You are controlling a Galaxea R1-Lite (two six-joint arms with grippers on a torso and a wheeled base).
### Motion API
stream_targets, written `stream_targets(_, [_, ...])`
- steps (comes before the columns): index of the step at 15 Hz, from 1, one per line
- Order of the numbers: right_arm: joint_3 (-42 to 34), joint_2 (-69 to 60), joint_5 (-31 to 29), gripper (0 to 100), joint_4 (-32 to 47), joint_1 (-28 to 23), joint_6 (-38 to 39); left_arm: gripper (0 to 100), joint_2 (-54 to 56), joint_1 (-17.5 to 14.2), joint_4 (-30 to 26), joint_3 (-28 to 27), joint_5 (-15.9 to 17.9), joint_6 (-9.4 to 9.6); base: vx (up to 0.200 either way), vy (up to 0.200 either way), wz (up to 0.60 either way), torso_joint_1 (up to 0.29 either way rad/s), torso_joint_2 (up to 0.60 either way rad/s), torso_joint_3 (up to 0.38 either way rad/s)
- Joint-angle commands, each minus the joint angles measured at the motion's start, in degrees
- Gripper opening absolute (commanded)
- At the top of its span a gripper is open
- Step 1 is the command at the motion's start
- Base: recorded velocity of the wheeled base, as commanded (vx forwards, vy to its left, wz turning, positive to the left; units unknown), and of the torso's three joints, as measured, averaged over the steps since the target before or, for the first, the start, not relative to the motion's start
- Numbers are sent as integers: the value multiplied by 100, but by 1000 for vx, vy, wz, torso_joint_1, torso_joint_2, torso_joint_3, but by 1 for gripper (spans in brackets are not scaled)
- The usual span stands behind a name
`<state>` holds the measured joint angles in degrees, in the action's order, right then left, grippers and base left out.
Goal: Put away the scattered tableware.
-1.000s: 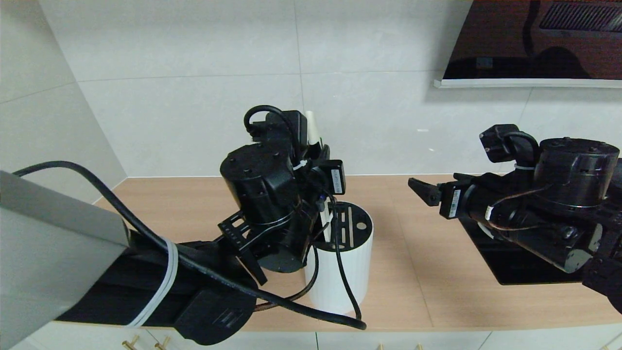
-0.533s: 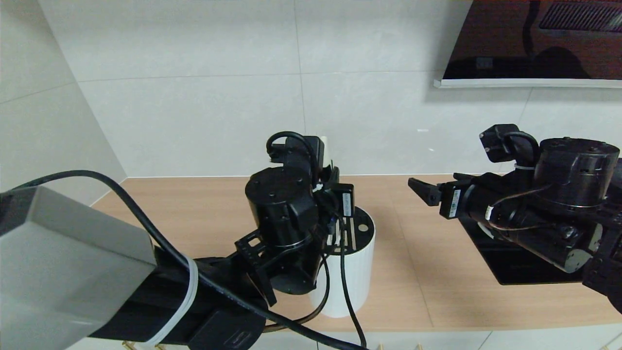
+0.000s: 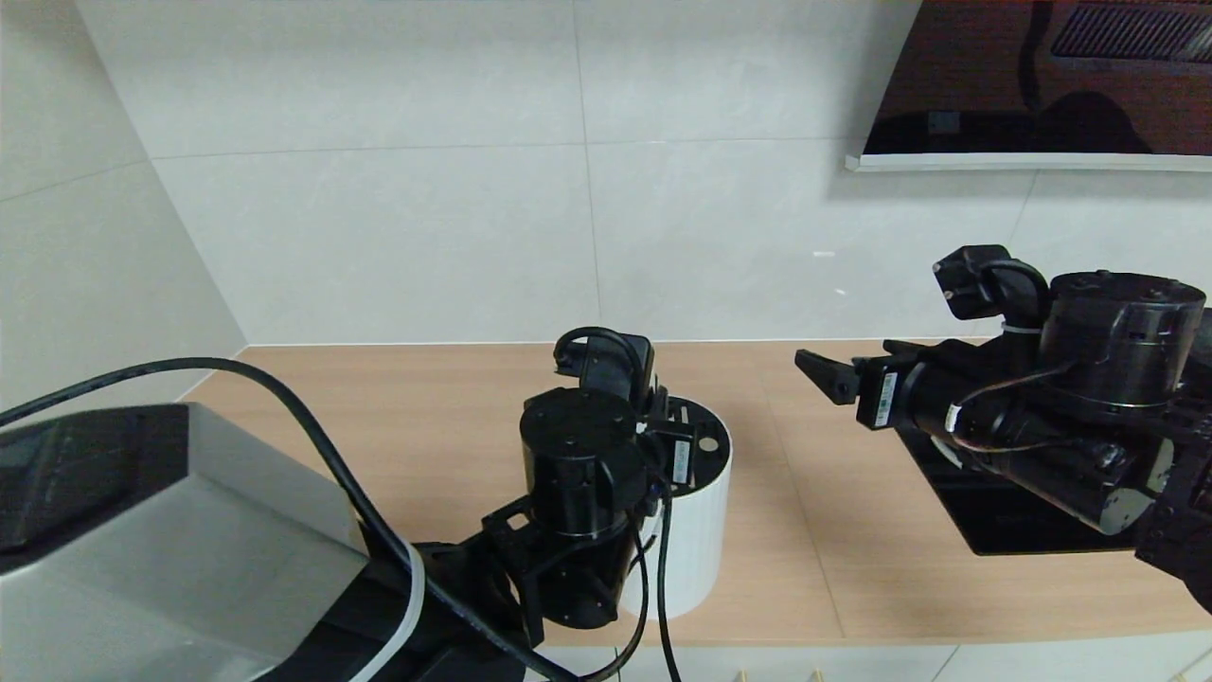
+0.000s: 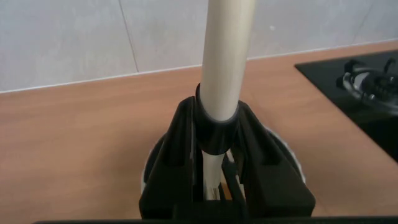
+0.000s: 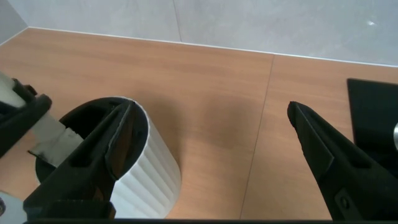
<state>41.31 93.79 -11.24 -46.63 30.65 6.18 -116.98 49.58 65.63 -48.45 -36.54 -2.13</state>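
A white ribbed utensil holder (image 3: 696, 530) with a black slotted top stands on the wooden counter. My left gripper (image 3: 668, 445) sits right on top of it, shut on a cream-handled utensil (image 4: 224, 62). The handle stands upright between the black fingers (image 4: 180, 146), and its lower end goes down into a slot of the holder (image 4: 148, 177). My right gripper (image 3: 833, 374) hangs to the right of the holder, above the counter, open and holding nothing. From the right wrist, that gripper (image 5: 211, 155) frames bare counter beside the holder (image 5: 146, 168).
A black cooktop (image 3: 994, 516) is set into the counter (image 3: 398, 407) at the right, under my right arm. A tiled wall runs along the back, with a dark range hood (image 3: 1042, 85) at the upper right. Bare counter lies left of the holder.
My left arm has come down and to the right, lowering the cream-handled utensil into the holder's top. The right arm has not moved.
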Motion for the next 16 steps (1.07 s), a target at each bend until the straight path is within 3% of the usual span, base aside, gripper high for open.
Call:
stream_targets(1, [-1, 7, -1, 100, -4, 3, 6, 0, -53, 43, 2, 63, -3, 2, 0, 0, 0, 0, 0, 0])
stream_targets(6, [-1, 7, -1, 100, -4, 3, 6, 0, -53, 52, 2, 72, -3, -6, 0, 0, 0, 0, 0, 0])
stream_targets(7, [-1, 7, -1, 100, -4, 3, 6, 100, -53, 52, 2, 72, -3, -6, 0, 0, 0, 0, 0, 0])
stream_targets(16, [-1, -28, -1, 100, -4, 3, 15, 100, 167, 43, 28, 72, -3, -6, 0, 0, 0, 0, 0, 0])
